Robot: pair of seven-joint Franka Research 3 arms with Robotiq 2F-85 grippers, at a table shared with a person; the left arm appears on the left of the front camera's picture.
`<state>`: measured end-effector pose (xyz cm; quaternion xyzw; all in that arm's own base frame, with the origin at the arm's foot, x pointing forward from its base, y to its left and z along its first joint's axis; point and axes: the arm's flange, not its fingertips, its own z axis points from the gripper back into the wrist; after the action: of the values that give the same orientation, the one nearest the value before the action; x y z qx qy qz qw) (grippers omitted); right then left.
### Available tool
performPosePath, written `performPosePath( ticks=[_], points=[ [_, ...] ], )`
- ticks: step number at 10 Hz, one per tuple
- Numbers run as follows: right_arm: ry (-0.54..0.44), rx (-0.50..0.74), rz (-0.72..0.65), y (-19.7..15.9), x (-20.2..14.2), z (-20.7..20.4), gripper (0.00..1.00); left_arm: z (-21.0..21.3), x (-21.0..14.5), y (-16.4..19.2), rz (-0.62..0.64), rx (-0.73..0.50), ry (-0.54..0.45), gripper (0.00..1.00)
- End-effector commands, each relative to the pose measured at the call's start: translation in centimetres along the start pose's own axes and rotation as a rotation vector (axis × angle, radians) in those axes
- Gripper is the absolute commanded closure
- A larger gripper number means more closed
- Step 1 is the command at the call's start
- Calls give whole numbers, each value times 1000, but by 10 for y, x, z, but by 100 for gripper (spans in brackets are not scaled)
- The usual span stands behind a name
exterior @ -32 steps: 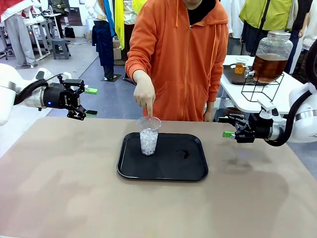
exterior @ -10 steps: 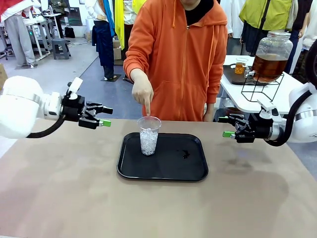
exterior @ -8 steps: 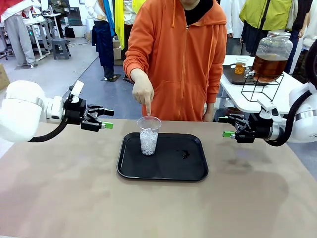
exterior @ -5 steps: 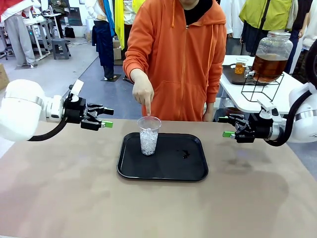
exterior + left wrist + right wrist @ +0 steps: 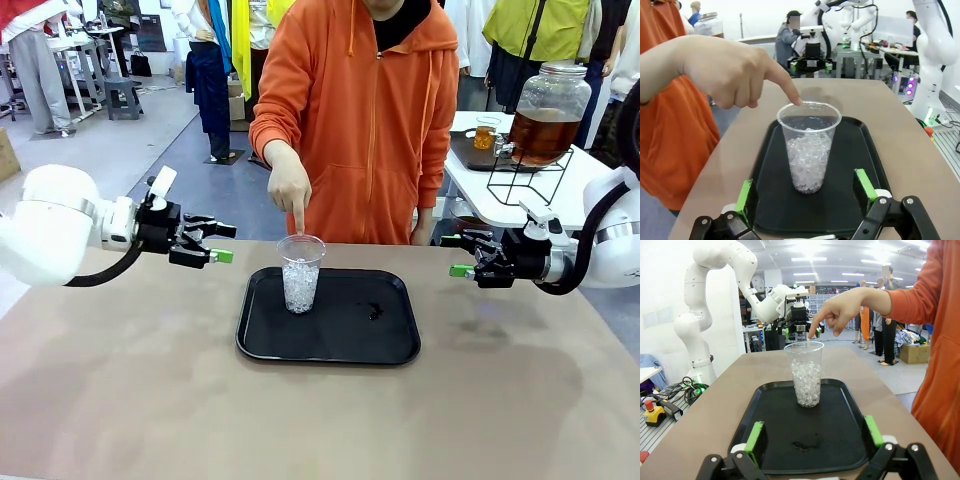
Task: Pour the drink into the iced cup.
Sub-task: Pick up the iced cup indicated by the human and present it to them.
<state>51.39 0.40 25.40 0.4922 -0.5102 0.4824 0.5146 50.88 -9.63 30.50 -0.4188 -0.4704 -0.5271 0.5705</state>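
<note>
1 cup (image 5: 300,273), iced, upright, on tray (image 5: 340,350), left half; person's hand (image 5: 288,188) pointing at rim.
1 left gripper (image 5: 224,243), spread, empty, just left of cup, facing it; nearer.
1 right gripper (image 5: 455,254), spread, empty, farther off.
1 drink (image 5: 543,135), in jar (image 5: 555,88), far right.

Front: fixed at the near side, raised, looking across the table (image 5: 120,400) to the far edge. Left wrist: low, close, facing right at the iced cup (image 5: 809,150). Right wrist: low, farther back, facing left. Shared by all three: cup, black tray (image 5: 840,440), pointing hand (image 5: 730,70).
</note>
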Motion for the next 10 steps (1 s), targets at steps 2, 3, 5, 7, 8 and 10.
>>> performPosePath(
  ticks=[2, 3, 5, 7, 8, 10],
  points=[
    [1, 4, 1, -3, 5, -2, 0, -17, -15, 16, -42, -68, -44, 0],
    [1, 4, 1, -3, 5, -2, 0, -24, -20, 17, -44, -93, -53, 0],
    [1, 4, 1, -3, 5, -2, 0, -38, -32, 20, -24, -136, -66, 0],
    [1, 4, 1, -3, 5, -2, 0, -50, -40, 21, -23, -105, -52, 0],
    [1, 4, 1, -3, 5, -2, 0, -55, -43, 21, -20, -102, -54, 0],
    [1, 4, 1, -3, 5, -2, 0, -68, -52, 22, -11, -96, -61, 0]
  ],
)
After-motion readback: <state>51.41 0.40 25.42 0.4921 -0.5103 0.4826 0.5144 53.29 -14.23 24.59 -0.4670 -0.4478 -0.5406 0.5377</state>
